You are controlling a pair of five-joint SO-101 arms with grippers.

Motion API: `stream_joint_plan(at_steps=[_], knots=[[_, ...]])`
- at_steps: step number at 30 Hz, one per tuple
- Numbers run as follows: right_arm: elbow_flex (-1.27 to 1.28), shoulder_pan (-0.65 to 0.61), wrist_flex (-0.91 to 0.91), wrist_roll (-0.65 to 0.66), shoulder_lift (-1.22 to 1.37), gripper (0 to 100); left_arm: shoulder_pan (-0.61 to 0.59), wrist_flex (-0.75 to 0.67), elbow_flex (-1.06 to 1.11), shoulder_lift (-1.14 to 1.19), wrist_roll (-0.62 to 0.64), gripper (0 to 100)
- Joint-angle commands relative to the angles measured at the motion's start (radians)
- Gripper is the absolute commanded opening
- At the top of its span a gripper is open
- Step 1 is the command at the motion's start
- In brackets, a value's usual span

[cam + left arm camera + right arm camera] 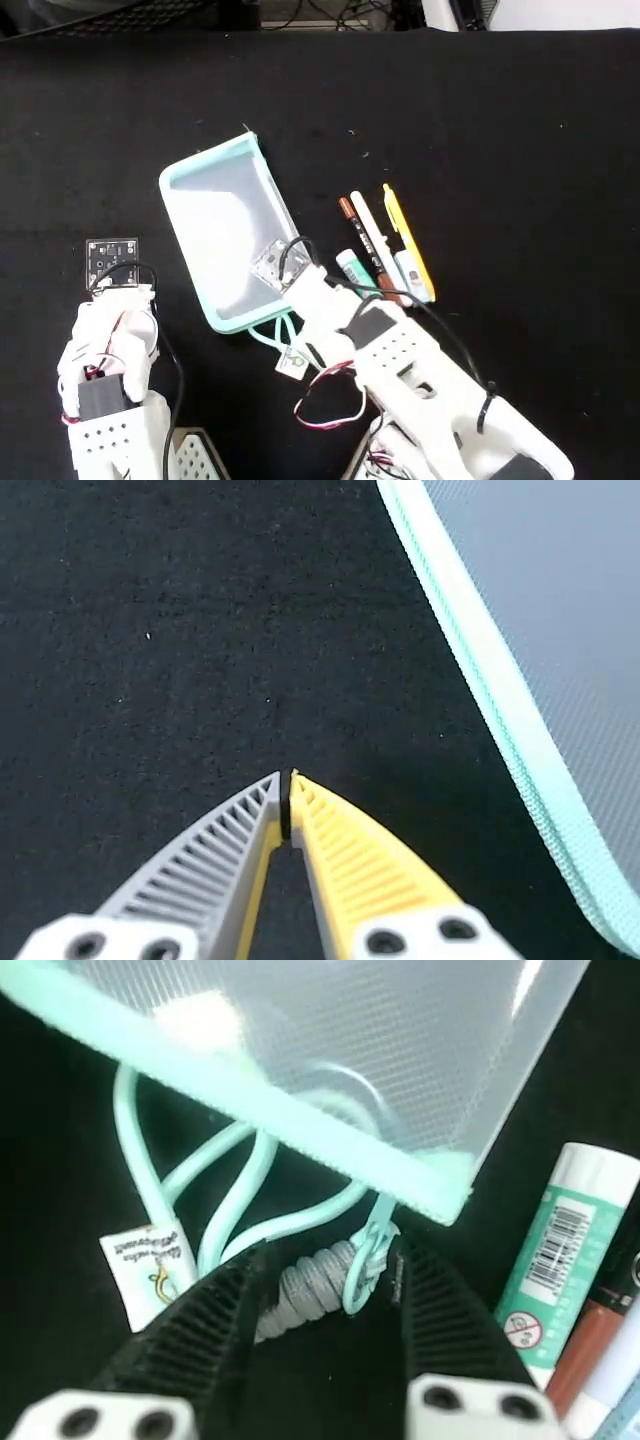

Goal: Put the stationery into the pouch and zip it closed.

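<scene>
Two claws, left gripper [285, 785] and right gripper [325, 1260], sit by a see-through pouch [215, 225] with the stationery outside it.
Left of the pouch, the left gripper is pinched tight on nothing over the black table [500, 150]. At the pouch's near corner, the right gripper is spread apart with the zip pull [365, 1250] between its fingers. Just right of the pouch lie a glue stick [353, 266], a brown pen [350, 213], a white pen [372, 226] and a yellow pen [405, 235], side by side.

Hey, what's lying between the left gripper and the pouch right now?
Only bare black table: the left wrist view shows the shut left gripper and the pouch, its mint edge nearest, with nothing between them.
</scene>
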Motion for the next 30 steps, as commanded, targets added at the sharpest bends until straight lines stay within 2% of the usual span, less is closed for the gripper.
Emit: stream_joint_plan(at_steps=[1, 5, 11, 20, 22, 25, 27, 30], knots=[[-0.007, -0.017, 0.011, -0.008, -0.022, 19.4, -0.004, -0.015, 0.015, 0.000, 0.009, 4], [-0.007, 0.008, 0.038, -0.008, -0.022, 19.4, -0.004, -0.015, 0.015, 0.000, 0.009, 4], [-0.051, 0.167, 0.038, -0.006, -0.022, 19.4, -0.004, -0.015, 0.015, 0.000, 0.009, 4], [0.001, 0.163, 0.041, 0.100, -0.022, 19.0, -0.004, -0.015, 0.015, 0.000, 0.009, 4], [0.010, 0.163, 0.052, 0.137, -0.022, 15.6, -0.004, -0.015, 0.015, 0.000, 0.009, 4], [0.012, 0.161, 0.061, 0.160, -0.030, 0.8, -0.004, -0.017, 0.015, 0.000, 0.009, 4], [0.001, 0.161, 0.072, 0.153, -0.031, 3.2, -0.004, -0.018, 0.015, 0.000, 0.009, 4], [-0.064, 0.163, 0.135, 0.153, -0.031, 1.2, -0.004, -0.018, 0.015, 0.000, 0.009, 4]])
